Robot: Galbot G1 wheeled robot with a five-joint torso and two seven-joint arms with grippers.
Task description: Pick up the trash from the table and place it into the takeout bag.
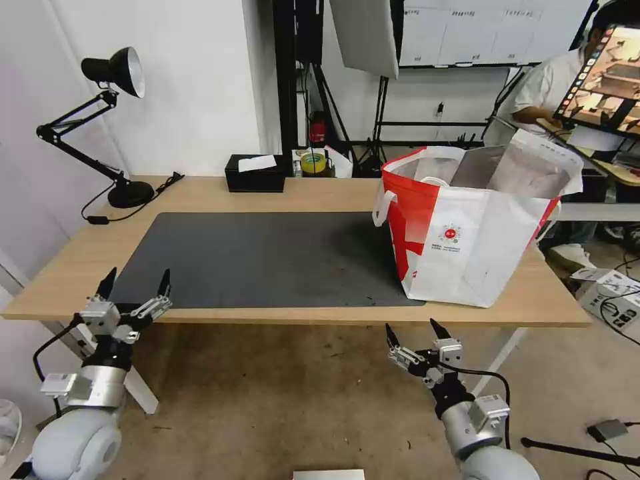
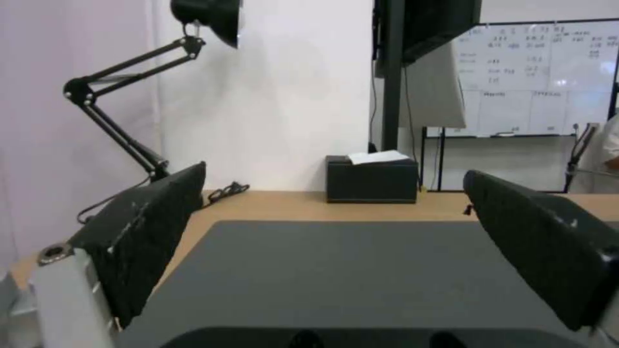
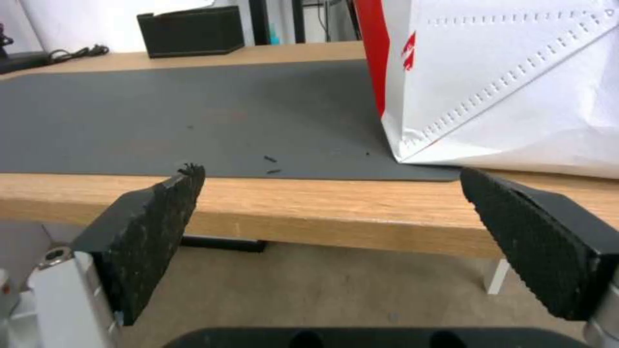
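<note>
The takeout bag [image 1: 467, 233] stands upright at the right of the head view, its mouth open and the silver lining showing, one corner sitting on the right end of the dark grey mat [image 1: 267, 257] and the rest on the light-wood table [image 1: 200, 193]. Inside it, near the upper left of the opening, a curved white rim peeks out; I cannot tell what it belongs to. The left gripper [image 1: 135, 285] hangs at the lower left of that frame, just at the table's near edge, fingers spread wide and holding nothing. The right gripper [image 1: 413, 331] sits at the lower centre-right, below the table edge and short of the bag, likewise spread wide and empty. A few dark specks [image 3: 271, 164] lie on the mat close to the bag. At the back of the table stand a black tissue box [image 1: 255, 173] and, toward the upper left, a black desk lamp [image 1: 113, 120]
</note>
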